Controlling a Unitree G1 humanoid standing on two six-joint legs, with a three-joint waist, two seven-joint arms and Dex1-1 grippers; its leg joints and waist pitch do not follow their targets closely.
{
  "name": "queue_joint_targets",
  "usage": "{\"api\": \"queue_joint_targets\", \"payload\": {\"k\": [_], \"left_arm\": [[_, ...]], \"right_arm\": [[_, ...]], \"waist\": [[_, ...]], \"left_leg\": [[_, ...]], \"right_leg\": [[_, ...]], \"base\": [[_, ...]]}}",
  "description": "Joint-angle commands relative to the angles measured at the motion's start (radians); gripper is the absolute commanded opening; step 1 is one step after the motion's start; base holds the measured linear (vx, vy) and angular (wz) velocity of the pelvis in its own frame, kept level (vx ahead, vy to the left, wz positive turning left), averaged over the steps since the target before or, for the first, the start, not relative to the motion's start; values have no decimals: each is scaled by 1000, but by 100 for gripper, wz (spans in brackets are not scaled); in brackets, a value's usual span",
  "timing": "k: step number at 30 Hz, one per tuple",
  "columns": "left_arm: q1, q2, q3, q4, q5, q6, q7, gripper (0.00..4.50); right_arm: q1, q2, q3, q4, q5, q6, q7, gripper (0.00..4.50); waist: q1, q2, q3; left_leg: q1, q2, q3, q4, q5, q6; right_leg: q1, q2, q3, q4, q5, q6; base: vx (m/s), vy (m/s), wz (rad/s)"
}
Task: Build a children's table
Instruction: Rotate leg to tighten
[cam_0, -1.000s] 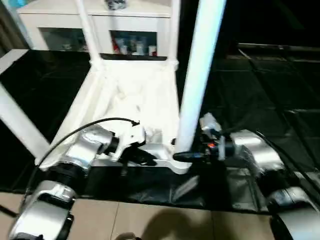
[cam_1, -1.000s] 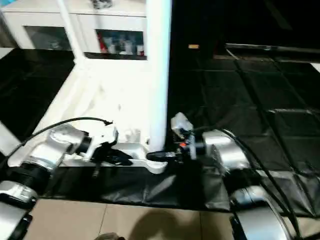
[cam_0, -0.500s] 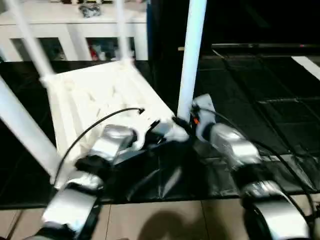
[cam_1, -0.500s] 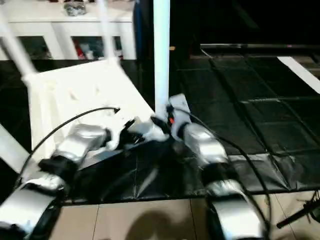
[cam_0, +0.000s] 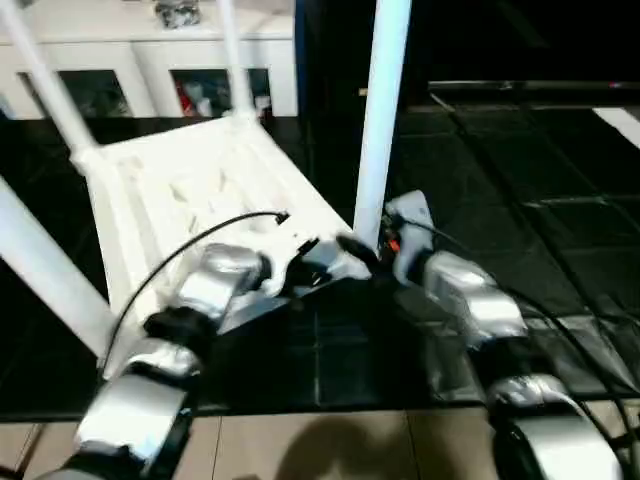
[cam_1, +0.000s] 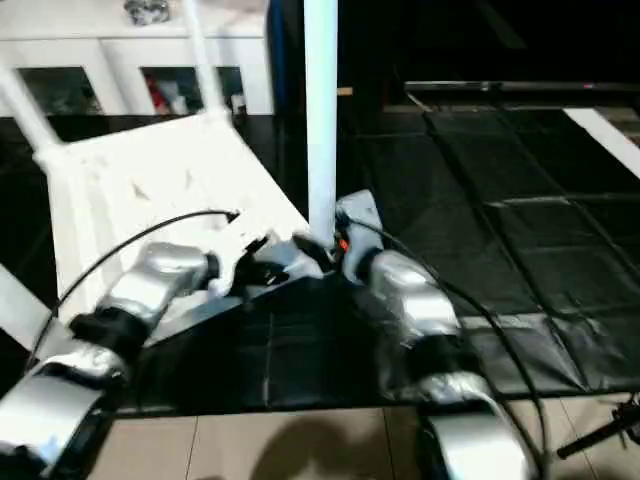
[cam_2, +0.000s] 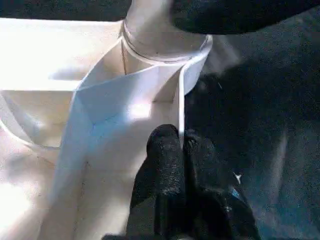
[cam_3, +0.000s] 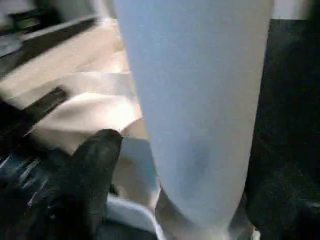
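- Since one second ago, the children's table (cam_0: 190, 190) is turned: its near corner now points to the lower middle of the head view, where before its near edge lay across the frame. Both arms came closer together at that corner.
- The table lies upside down on the black-covered work table (cam_0: 520, 200), with the ribbed underside up. It fills the left and centre of the head views.
- The corner socket (cam_2: 165, 50) holds the foot of one upright leg (cam_0: 382, 110); the leg stands in it, in the middle of the frame. Two further legs (cam_0: 232, 55) rise from the far corners at the upper left, and another leg slants at the left edge.
- The white cabinet (cam_0: 150, 50) stands at the top left behind the table; small coloured things sit behind its glass, too blurred to name.
- The left gripper (cam_2: 176, 145) has its fingers pressed together on the thin wall of the table's rim just below the socket. The left wrist view shows this clearly; in the head views I only see that the gripper is at the corner.
- The right gripper (cam_0: 365, 250) is at the foot of the upright leg. The right wrist view shows one black finger (cam_3: 95, 165) beside the leg with a gap between them; I cannot tell how far the claw is spread.
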Motion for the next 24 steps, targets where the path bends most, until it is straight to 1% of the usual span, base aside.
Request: {"api": "queue_joint_targets", "payload": {"k": [1, 2, 3, 4, 5, 6, 7, 8, 9, 11, 12, 14, 15, 16, 17, 18, 19, 20, 22, 24], "left_arm": [[5, 22, -32, -73, -24, -79, -121, 0], [9, 28, -36, -78, -27, -84, -138, 0], [16, 38, -41, -86, -31, -94, -167, 0], [24, 51, -46, -97, -40, -98, -206, 0], [31, 62, -50, -106, -46, -104, -237, 0], [41, 88, -63, -116, -47, -123, -290, 0], [41, 89, -64, -116, -47, -123, -291, 0], [49, 112, -76, -117, -44, -147, -332, 0], [53, 121, -80, -120, -45, -153, -352, 0], [67, 141, -90, -135, -55, -158, -403, 0], [83, 160, -103, -162, -66, -152, -457, 0], [95, 174, -118, -181, -64, -158, -495, 0], [97, 178, -124, -185, -62, -162, -504, 0], [97, 178, -124, -185, -62, -162, -504, 0], [99, 179, -127, -187, -60, -165, -508, 0], [99, 179, -130, -188, -59, -170, -510, 0], [101, 180, -133, -191, -60, -174, -514, 0], [103, 181, -137, -194, -60, -179, -516, 0], [106, 179, -143, -202, -60, -183, -519, 0], [111, 176, -148, -210, -59, -184, -518, 0]], "right_arm": [[37, -35, 59, -31, 40, 2, 201, 406], [39, -45, 58, -36, 45, 2, 221, 413], [44, -60, 56, -43, 53, 4, 255, 416], [48, -88, 59, -50, 59, 4, 306, 416], [52, -112, 66, -56, 59, 1, 350, 418], [55, -156, 85, -56, 46, -19, 416, 433], [55, -157, 86, -56, 45, -21, 417, 443], [50, -183, 103, -44, 22, -59, 442, 443], [48, -193, 110, -43, 18, -65, 457, 443], [47, -209, 122, -48, 24, -88, 503, 443], [43, -220, 129, -56, 39, -85, 554, 443], [39, -227, 135, -62, 60, -65, 611, 443], [39, -230, 140, -65, 68, -59, 633, 443], [39, -230, 140, -65, 68, -59, 633, 443], [39, -231, 144, -67, 72, -56, 647, 409], [38, -232, 150, -65, 75, -53, 659, 409], [37, -230, 156, -60, 76, -54, 671, 409], [36, -226, 160, -55, 75, -55, 678, 403], [31, -217, 166, -44, 77, -55, 688, 374], [28, -212, 169, -42, 84, -48, 703, 364]], "waist": [[10, -14, -69], [15, -12, -69], [21, -11, -71], [22, -14, -71], [28, -11, -70], [30, -16, -70], [37, -15, -70], [46, -16, -70], [49, -15, -70], [50, -17, -70], [50, -17, -70], [51, -18, -69], [53, -21, -69], [54, -20, -69], [56, -18, -69], [57, -17, -69], [59, -20, -68], [60, -19, -68], [61, -19, -68], [62, -19, -70]], "left_leg": [[2, 51, -20, -61, -168, 88], [2, 54, -21, -61, -172, 88], [3, 56, -22, -61, -170, 81], [2, 56, -21, -61, -166, 81], [10, 58, -19, -60, -172, 78], [12, 58, -17, -60, -177, 78], [11, 59, -16, -61, -173, 76], [7, 60, -18, -60, -161, 72], [10, 60, -17, -60, -163, 67], [7, 60, -18, -61, -170, 62], [6, 61, -19, -62, -174, 61], [6, 60, -18, -62, -169, 66], [7, 61, -17, -61, -171, 69], [7, 61, -18, -60, -171, 70], [8, 61, -17, -61, -171, 69], [9, 62, -17, -60, -172, 67], [11, 63, -17, -60, -178, 63], [11, 63, -17, -61, -181, 60], [9, 64, -18, -61, -187, 53], [8, 64, -19, -61, -179, 51]], "right_leg": [[61, -80, 63, -73, -266, -174], [61, -82, 64, -73, -267, -173], [60, -84, 64, -70, -261, -178], [60, -82, 64, -69, -255, -181], [52, -81, 65, -70, -251, -188], [51, -81, 65, -71, -252, -192], [52, -82, 67, -68, -250, -193], [53, -85, 67, -64, -242, -195], [50, -85, 67, -64, -238, -195], [53, -87, 67, -62, -238, -198], [54, -88, 67, -61, -238, -199], [54, -86, 67, -61, -239, -200], [53, -88, 68, -62, -240, -203], [53, -87, 68, -61, -243, -204], [51, -87, 68, -63, -250, -204], [50, -87, 68, -64, -254, -203], [48, -86, 68, -64, -262, -203], [48, -87, 68, -64, -267, -203], [49, -88, 68, -64, -281, -196], [50, -89, 68, -63, -272, -196]], "base": [[0, 0, 0], [0, 0, 0], [0, 0, 0], [0, 0, 0], [0, 0, 0], [0, 0, 0], [0, 0, 0], [0, 0, 0], [0, 0, 0], [0, 0, 0], [0, 0, 0], [0, 0, 0], [0, 0, 0], [0, 0, 0], [0, 0, 0], [0, 0, 0], [0, 0, 0], [0, 0, 0], [0, 0, 0], [0, 0, 0]]}}
